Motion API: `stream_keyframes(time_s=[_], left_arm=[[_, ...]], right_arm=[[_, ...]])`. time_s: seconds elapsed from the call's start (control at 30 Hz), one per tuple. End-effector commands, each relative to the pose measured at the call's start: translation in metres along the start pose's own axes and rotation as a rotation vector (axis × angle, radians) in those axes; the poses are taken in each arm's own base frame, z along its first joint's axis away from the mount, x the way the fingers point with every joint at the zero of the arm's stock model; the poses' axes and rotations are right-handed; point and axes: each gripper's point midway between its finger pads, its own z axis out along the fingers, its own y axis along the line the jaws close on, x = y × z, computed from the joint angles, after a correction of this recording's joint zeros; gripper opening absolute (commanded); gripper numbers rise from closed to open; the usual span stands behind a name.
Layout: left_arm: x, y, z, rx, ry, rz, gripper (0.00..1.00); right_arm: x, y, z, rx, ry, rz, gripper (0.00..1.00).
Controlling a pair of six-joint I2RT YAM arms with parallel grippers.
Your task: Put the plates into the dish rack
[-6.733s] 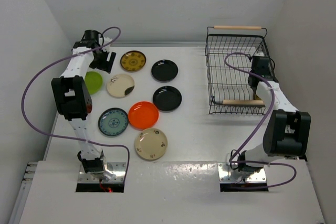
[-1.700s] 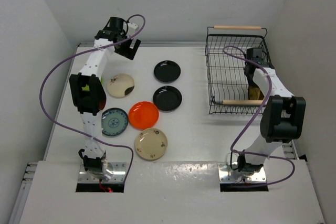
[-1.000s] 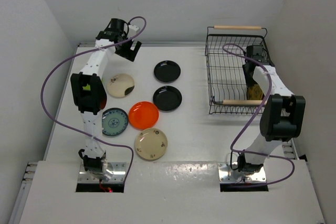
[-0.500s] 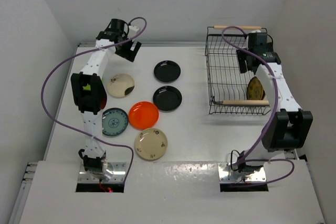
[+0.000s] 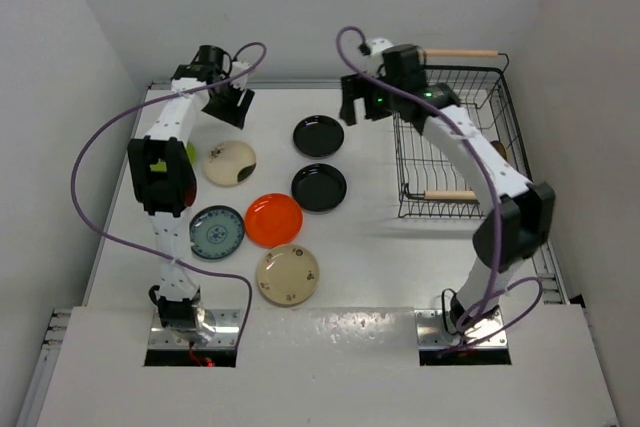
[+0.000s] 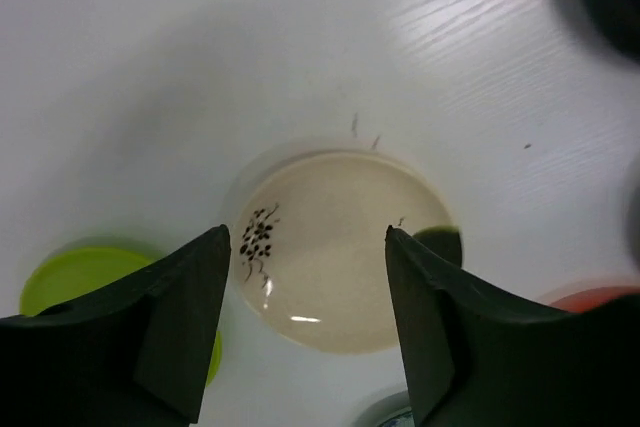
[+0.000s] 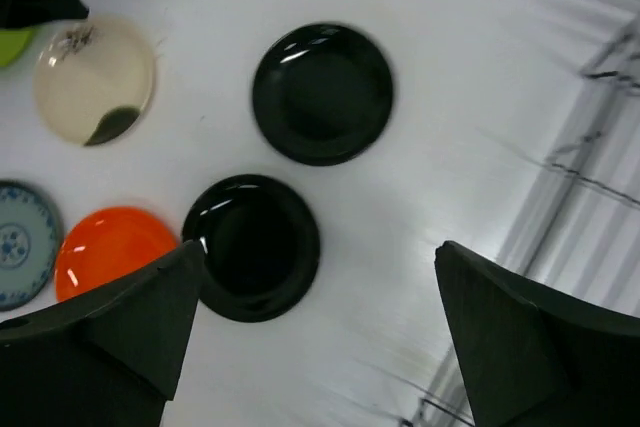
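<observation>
Lime green plate point(image 6: 70, 272) lies far left on the surface point(image 5: 380, 247). Six more lie flat: far cream plate point(image 5: 230, 162), teal plate point(image 5: 216, 232), orange-red plate point(image 5: 273, 219), near cream plate point(image 5: 288, 274), far black plate point(image 5: 318, 135) and near black plate point(image 5: 318, 187). In the dish rack point(image 5: 425, 157) I see only two gold-brown plates point(image 5: 497, 150), so I judge most work is left. Left claw point(image 6: 307, 234) hovers over the far cream plate, half open and empty. Right claw point(image 7: 320, 247), stretched left of the rack, hangs wide and empty above the black plates.
</observation>
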Motion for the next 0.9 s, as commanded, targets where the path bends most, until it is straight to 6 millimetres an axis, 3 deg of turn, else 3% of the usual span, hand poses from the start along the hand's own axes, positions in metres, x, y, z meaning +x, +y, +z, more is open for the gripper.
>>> stream_keyframes(time_s=[0.0,0.07,0.13,0.2,0.23,0.3,0.33,0.4,0.53,0.73,0.83,0.87], left_arm=[[0.026,0.049,-0.026,-0.048,0.001,-0.174,0.73],[0.036,0.061,-0.031,-0.047,0.000,-0.219,0.73],[0.052,0.078,-0.032,-0.081,0.025,-0.253,0.74],[0.066,0.082,-0.029,-0.098,0.062,-0.266,0.74],[0.067,0.083,-0.029,-0.106,0.066,-0.266,0.74],[0.071,0.081,-0.027,-0.101,0.077,-0.269,0.74],[0.071,0.081,-0.027,-0.101,0.077,-0.269,0.74],[0.068,0.077,-0.026,-0.076,0.066,-0.269,0.74],[0.061,0.079,-0.029,-0.076,0.044,-0.265,0.74],[0.058,0.076,-0.026,-0.071,0.043,-0.258,0.74],[0.059,0.078,-0.026,-0.082,0.048,-0.257,0.74],[0.059,0.078,-0.026,-0.082,0.049,-0.248,0.74]], right_arm=[[0.037,0.041,0.049,-0.092,0.132,0.075,0.97],[0.056,0.055,0.067,-0.100,0.188,0.121,0.95],[0.078,0.060,0.084,-0.088,0.250,0.139,0.82],[0.109,0.058,0.102,-0.067,0.330,0.140,0.61],[0.118,0.057,0.106,-0.054,0.355,0.143,0.59],[0.146,0.047,0.120,0.003,0.431,0.137,0.62],[0.156,0.045,0.119,0.022,0.465,0.134,0.72],[0.179,0.035,0.125,0.094,0.526,0.123,0.78],[0.212,0.032,0.125,0.123,0.584,0.124,0.81],[0.246,0.055,0.138,0.007,0.654,0.199,0.55],[0.242,0.059,0.138,-0.012,0.645,0.199,0.29],[0.242,0.058,0.137,-0.005,0.648,0.197,0.13]])
